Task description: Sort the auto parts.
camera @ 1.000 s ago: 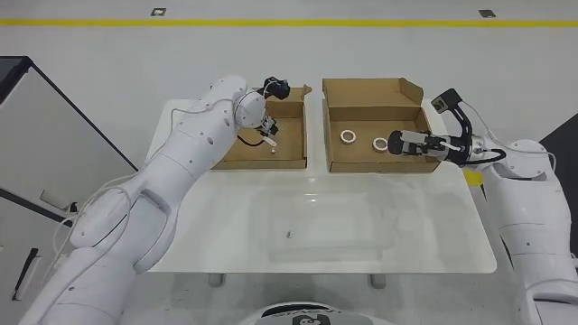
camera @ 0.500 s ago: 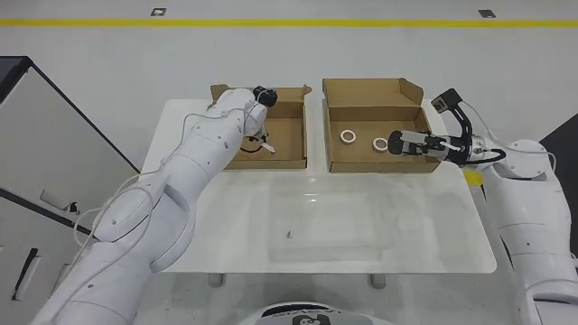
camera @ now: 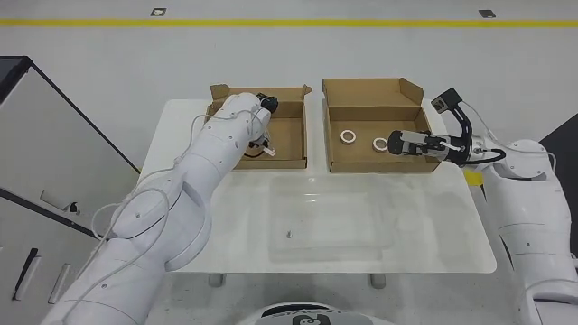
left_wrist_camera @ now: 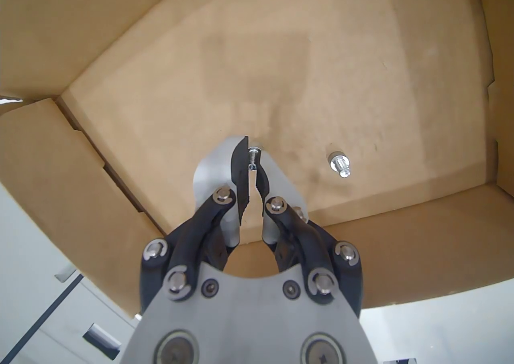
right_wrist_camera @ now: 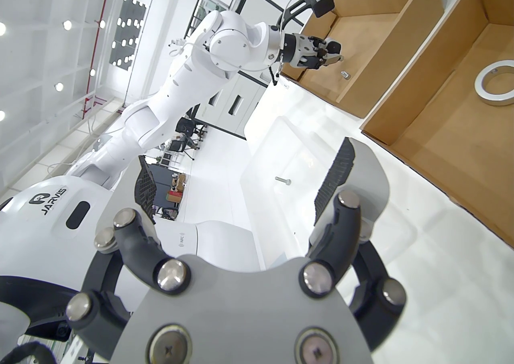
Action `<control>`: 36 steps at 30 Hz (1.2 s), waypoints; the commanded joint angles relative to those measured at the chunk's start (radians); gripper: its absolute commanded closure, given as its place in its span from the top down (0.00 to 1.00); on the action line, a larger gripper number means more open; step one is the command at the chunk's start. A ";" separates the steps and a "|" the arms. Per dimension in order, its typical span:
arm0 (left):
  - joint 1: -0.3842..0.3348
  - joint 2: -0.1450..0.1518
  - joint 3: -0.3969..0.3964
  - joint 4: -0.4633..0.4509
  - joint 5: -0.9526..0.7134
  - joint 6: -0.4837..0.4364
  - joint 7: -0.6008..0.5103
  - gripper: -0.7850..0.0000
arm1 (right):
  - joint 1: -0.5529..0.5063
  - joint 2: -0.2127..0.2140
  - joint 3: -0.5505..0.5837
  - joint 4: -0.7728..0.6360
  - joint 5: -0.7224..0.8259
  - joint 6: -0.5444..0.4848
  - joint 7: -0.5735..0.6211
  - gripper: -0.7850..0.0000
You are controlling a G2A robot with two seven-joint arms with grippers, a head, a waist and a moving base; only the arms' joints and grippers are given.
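Observation:
My left gripper hangs inside the left cardboard box, shut on a small silver bolt just above the box floor. A second bolt lies loose on the floor beside it. From the top view, the left gripper sits near that box's front wall. My right gripper hovers open over the right cardboard box, next to a white ring; one of its fingers holds nothing. Another ring lies further left in that box.
A clear plastic tray sits on the white table in front of the boxes, with one bolt in it. The box walls and raised flaps stand around the left gripper.
The left arm's wrist has turned and the gripper has shifted slightly toward the front-left of its box. The right arm has not moved.

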 commanded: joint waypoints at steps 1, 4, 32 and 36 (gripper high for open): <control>-0.002 -0.008 -0.002 0.020 -0.004 -0.007 0.003 0.35 | 0.000 0.000 0.000 0.000 0.000 0.000 0.000 1.00; -0.006 -0.017 -0.004 0.040 -0.005 -0.016 0.009 0.69 | 0.000 0.000 0.000 0.000 0.000 0.000 0.000 1.00; -0.093 0.064 -0.104 0.000 -0.062 -0.458 0.211 1.00 | 0.000 0.000 0.000 0.000 0.000 0.000 0.000 1.00; -0.065 0.101 -0.126 -0.083 -0.067 -0.561 0.211 1.00 | 0.000 0.000 0.000 0.000 0.000 0.000 0.000 1.00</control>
